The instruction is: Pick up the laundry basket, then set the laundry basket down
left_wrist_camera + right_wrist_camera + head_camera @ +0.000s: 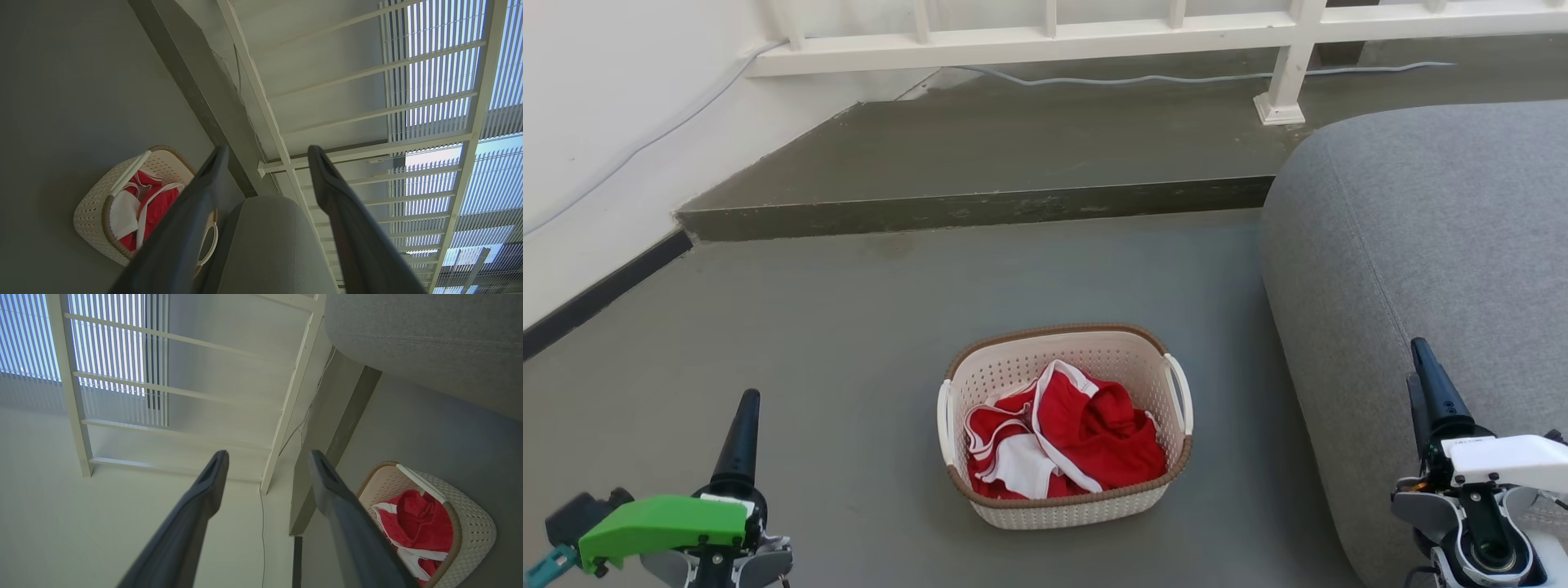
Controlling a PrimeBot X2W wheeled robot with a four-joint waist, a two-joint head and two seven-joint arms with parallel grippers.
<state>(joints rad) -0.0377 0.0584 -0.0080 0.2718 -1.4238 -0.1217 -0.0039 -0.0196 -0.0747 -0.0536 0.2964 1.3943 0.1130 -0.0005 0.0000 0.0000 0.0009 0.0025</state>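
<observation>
Cream perforated laundry basket (1066, 510), brown rim, white side handles, stands on the grey floor (849, 327) near a grey sofa (1421, 245), red-and-white clothes (1086, 433) inside; left gripper (268, 153) and right gripper (267, 455) fingers spread wide apart, holding nothing, touching nothing.

Cream basket (1070, 513) dotted with small holes, brown woven rim, white handles. Red clothes (1094, 441) with white trim. Plain grey floor (849, 343), flecked grey sofa (1421, 229), white railing (1045, 37). Bright green cover (662, 523).
</observation>
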